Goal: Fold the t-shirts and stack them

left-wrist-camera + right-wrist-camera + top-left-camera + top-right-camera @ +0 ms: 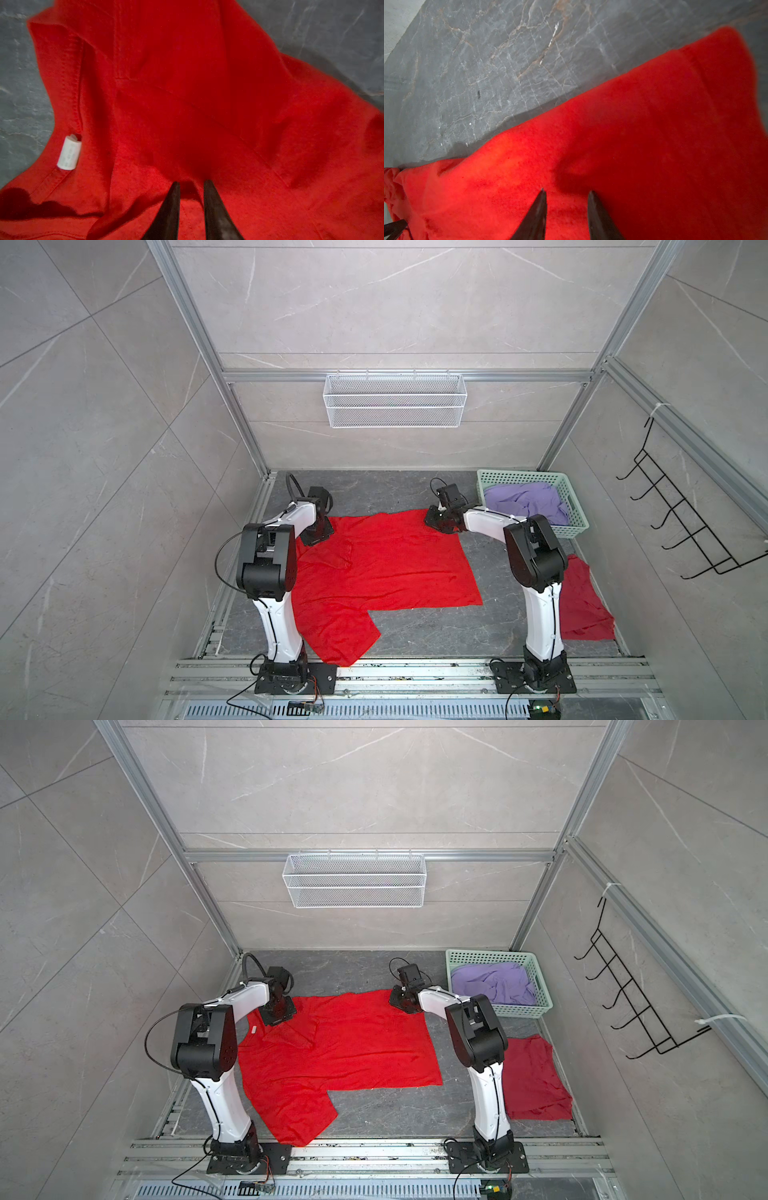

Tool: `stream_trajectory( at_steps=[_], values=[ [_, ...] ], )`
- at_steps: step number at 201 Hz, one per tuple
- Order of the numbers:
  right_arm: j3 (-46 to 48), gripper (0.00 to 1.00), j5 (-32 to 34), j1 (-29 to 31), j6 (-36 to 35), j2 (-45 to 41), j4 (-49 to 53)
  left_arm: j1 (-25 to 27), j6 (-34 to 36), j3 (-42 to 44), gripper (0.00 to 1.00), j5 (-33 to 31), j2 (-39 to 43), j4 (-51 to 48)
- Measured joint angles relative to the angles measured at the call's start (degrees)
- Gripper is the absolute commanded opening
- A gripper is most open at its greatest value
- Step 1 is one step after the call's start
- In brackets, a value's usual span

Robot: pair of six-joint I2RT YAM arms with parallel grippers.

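A bright red t-shirt [386,568] [340,1052] lies spread on the dark table, one sleeve pointing to the front edge. Its white neck label [254,1029] [69,152] shows at the left. My left gripper [318,533] [192,182] presses down on the far-left shoulder area, jaws a narrow gap apart with red cloth between them. On the shirt's far-right corner my right gripper [436,522] [566,192] stands with its jaws apart on the cloth. A darker red t-shirt [582,601] lies crumpled at the front right. The lavender t-shirt [523,502] sits in the basket.
The mint-green basket [577,514] stands at the back right corner, close behind the right arm. A white wire basket [395,400] hangs on the back wall. A black hook rack [685,522] hangs on the right wall. Aluminium rails [415,672] run along the front edge.
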State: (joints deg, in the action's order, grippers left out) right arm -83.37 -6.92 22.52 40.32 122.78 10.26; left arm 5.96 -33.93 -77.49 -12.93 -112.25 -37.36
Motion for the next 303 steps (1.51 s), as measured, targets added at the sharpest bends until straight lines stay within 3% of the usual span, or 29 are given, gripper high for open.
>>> stream_trajectory(
  at_steps=[17, 67, 109, 193, 221, 267, 303],
  values=[
    [0.0, 0.36, 0.2, 0.0, 0.0, -0.1, 0.4, 0.0, -0.4, 0.6, 0.21, 0.0, 0.0, 0.2],
    [0.0, 0.36, 0.3, -0.1, 0.0, -0.2, 0.6, 0.0, -0.9, 1.2, 0.00, 0.0, 0.0, 0.3],
    [0.0, 0.36, 0.2, -0.2, 0.0, -0.2, 0.7, 0.0, -0.9, 2.0, 0.00, 0.0, 1.4, 0.2],
    [0.0, 0.36, 0.2, -0.3, 0.0, -0.2, 0.7, 1.1, -2.0, 17.0, 0.00, 0.9, 26.8, -4.2],
    [0.0, 0.36, 0.2, -0.4, 0.0, -0.2, 0.7, 3.0, -4.1, 22.9, 0.32, 1.5, 34.7, -9.2],
    [0.0, 0.36, 0.2, -0.4, 0.0, -0.2, 0.9, 4.0, -5.3, 21.3, 0.47, 1.1, 45.0, -13.7],
    [0.0, 0.36, 0.6, -0.8, -0.8, -0.9, 2.4, 4.0, -4.1, 15.9, 0.49, 1.0, 38.4, -10.7]
  ],
)
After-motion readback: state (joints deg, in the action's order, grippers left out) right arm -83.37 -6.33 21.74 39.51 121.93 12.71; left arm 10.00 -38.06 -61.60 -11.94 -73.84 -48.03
